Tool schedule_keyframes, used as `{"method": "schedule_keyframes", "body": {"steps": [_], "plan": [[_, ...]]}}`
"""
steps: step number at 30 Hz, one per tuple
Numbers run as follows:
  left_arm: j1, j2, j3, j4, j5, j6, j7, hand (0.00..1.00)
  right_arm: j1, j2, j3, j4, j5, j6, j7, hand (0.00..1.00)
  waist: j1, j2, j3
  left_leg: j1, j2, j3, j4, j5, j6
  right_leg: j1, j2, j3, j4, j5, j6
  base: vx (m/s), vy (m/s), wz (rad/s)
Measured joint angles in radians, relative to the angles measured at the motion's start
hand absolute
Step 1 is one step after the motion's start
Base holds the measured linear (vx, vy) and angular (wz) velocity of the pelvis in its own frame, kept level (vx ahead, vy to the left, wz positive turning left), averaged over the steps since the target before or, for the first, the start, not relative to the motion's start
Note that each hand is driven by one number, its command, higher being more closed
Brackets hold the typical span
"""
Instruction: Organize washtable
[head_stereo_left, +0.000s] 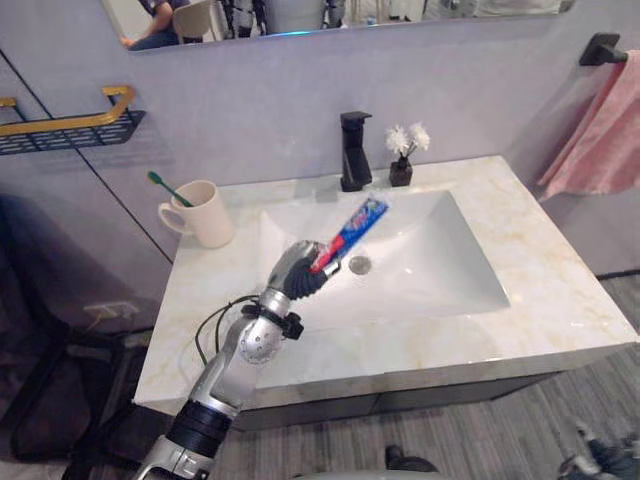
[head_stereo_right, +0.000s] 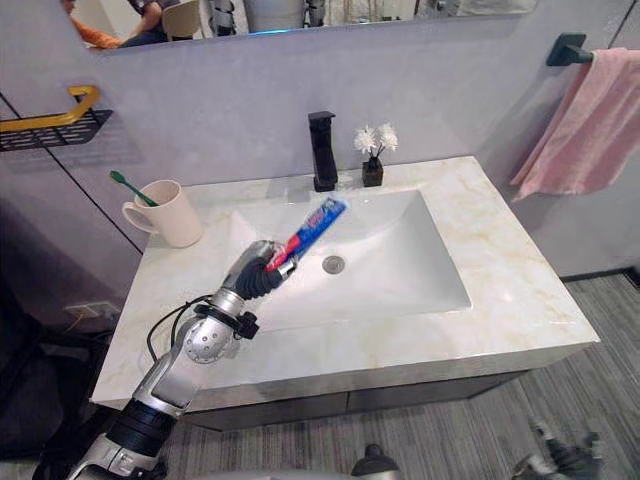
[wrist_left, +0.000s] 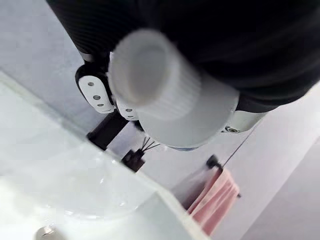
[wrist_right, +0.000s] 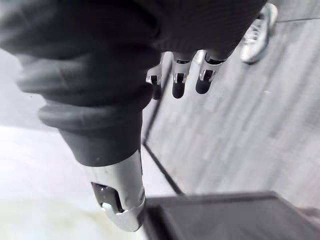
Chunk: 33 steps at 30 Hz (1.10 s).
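The left hand (head_stereo_left: 297, 272) is curled tight around the cap end of a toothpaste tube (head_stereo_left: 355, 228). It holds the tube in the air over the front-left part of the sink (head_stereo_left: 440, 275). From the fist the tube slants up and away towards the back wall, with its flat crimped end highest. The tube is soft blue plastic with red and white bands. In the left wrist view its round white ribbed cap (wrist_left: 150, 80) sits close up between the curled fingers.

The sink is a smooth white rectangular basin with a round metal drain (head_stereo_left: 360, 264), sunk into a pale marble-veined table (head_stereo_left: 545, 270). A square matte-black tap (head_stereo_left: 354, 150) stands at the table's back edge, and a small dark vase of white flowers (head_stereo_left: 405, 152) stands just beside it. Near the back-left corner is a cream ceramic mug (head_stereo_left: 205, 215) with a green toothbrush (head_stereo_left: 165, 186) leaning in it.

A pink towel (head_stereo_left: 600, 130) hangs from a black bar on the right wall. On the left wall is a dark wire shelf with a gold rail (head_stereo_left: 70, 125).

The right hand (wrist_right: 179, 80) hangs beside the table over grey plank flooring, its fingers loose and straight, holding nothing.
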Motion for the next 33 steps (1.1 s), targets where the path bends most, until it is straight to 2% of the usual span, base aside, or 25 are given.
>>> {"method": "schedule_keyframes", "body": {"steps": [2,4,5,8,12,15,17,20,21,24,26,30,33], "plan": [[0.021,-0.019,0.027,-0.041,-0.02,-0.002,0.004,1.0,-0.003,-0.01,-0.008,-0.148,-0.002,-0.001,-0.017,0.0,0.001,-0.003,-0.001,0.0,0.002,0.011,0.013,-0.01,0.0,0.0,0.001,0.01,0.002,-0.001,0.001,-0.03,0.002,-0.18],[0.045,-0.039,0.075,-0.083,-0.026,-0.002,0.02,1.0,-0.045,-0.055,-0.004,-0.314,-0.007,-0.006,-0.038,0.0,0.003,-0.008,-0.005,0.0,0.002,0.016,0.015,-0.011,0.0,-0.01,0.003,0.02,0.01,-0.001,0.002,-0.04,-0.013,-0.13],[0.052,-0.041,0.087,-0.092,-0.033,-0.002,0.027,1.0,-0.063,-0.065,-0.001,-0.34,-0.009,-0.011,-0.044,0.0,0.004,-0.01,-0.006,-0.001,0.003,0.02,0.015,-0.011,0.0,-0.019,0.004,0.025,0.013,-0.001,0.002,-0.04,-0.008,-0.16],[0.066,-0.057,0.132,-0.125,-0.064,-0.002,0.054,1.0,-0.149,-0.129,0.065,-0.444,-0.017,-0.057,-0.064,0.0,0.026,-0.016,-0.011,0.0,0.002,0.029,0.018,-0.011,0.0,-0.02,0.009,0.034,0.015,0.0,0.002,-0.04,-0.019,-0.11],[0.079,-0.073,0.148,-0.185,-0.122,-0.003,0.105,1.0,-0.298,-0.258,0.32,-0.54,0.05,-0.135,-0.017,0.0,0.048,-0.032,-0.022,-0.003,0.002,0.028,0.021,-0.011,0.0,-0.027,0.012,0.034,0.016,0.002,0.001,-0.02,-0.01,0.0],[0.075,-0.076,0.143,-0.201,-0.144,-0.003,0.12,1.0,-0.451,-0.324,0.552,-0.553,0.119,-0.158,0.049,0.0,0.07,-0.036,-0.024,-0.008,0.001,0.014,0.025,-0.011,0.0,-0.016,0.01,0.024,0.016,0.004,0.003,0.01,-0.023,0.12],[0.061,-0.076,0.123,-0.201,-0.151,-0.003,0.135,1.0,-0.52,-0.324,0.677,-0.553,0.158,-0.158,0.081,0.0,0.091,-0.037,-0.025,-0.017,0.001,0.003,0.032,-0.011,0.0,-0.016,0.008,0.011,0.016,0.004,0.003,-0.01,-0.025,0.21],[0.031,-0.077,0.085,-0.203,-0.155,-0.003,0.155,1.0,-0.595,-0.312,0.86,-0.549,0.174,-0.13,0.114,0.0,0.119,-0.037,-0.026,-0.036,-0.002,-0.026,0.042,-0.009,0.002,-0.014,0.001,-0.022,0.016,0.004,0.003,-0.01,-0.03,0.3],[0.022,-0.077,0.066,-0.203,-0.163,-0.002,0.158,1.0,-0.625,-0.283,0.944,-0.547,0.174,-0.114,0.132,0.0,0.129,-0.037,-0.026,-0.038,-0.003,-0.037,0.043,-0.008,0.003,-0.01,-0.001,-0.033,0.016,0.004,0.003,0.0,-0.022,0.25],[0.001,-0.085,0.014,-0.203,-0.162,-0.002,0.173,1.0,-0.66,-0.211,1.063,-0.518,0.172,-0.084,0.156,0.0,0.139,-0.037,-0.026,-0.038,-0.01,-0.056,0.043,-0.006,0.006,0.0,-0.008,-0.057,0.017,0.003,0.003,-0.01,-0.012,0.19],[-0.004,-0.09,-0.014,-0.203,-0.162,-0.002,0.177,1.0,-0.669,-0.17,1.106,-0.498,0.172,-0.064,0.159,0.0,0.141,-0.037,-0.026,-0.04,-0.015,-0.065,0.041,-0.003,0.01,0.001,-0.012,-0.067,0.017,0.003,0.004,-0.02,0.001,0.18],[-0.021,-0.098,-0.073,-0.19,-0.161,0.0,0.195,1.0,-0.686,-0.092,1.161,-0.454,0.192,-0.054,0.147,0.0,0.14,-0.037,-0.027,-0.05,-0.021,-0.083,0.034,0.009,0.019,0.0,-0.022,-0.091,0.017,0.003,0.004,-0.04,-0.013,0.16],[-0.022,-0.098,-0.09,-0.187,-0.161,0.0,0.2,1.0,-0.706,-0.085,1.177,-0.449,0.205,-0.05,0.139,0.0,0.139,-0.038,-0.03,-0.049,-0.031,-0.096,0.011,0.028,0.02,-0.003,-0.025,-0.105,0.017,0.003,0.004,-0.05,-0.009,0.11]]}}
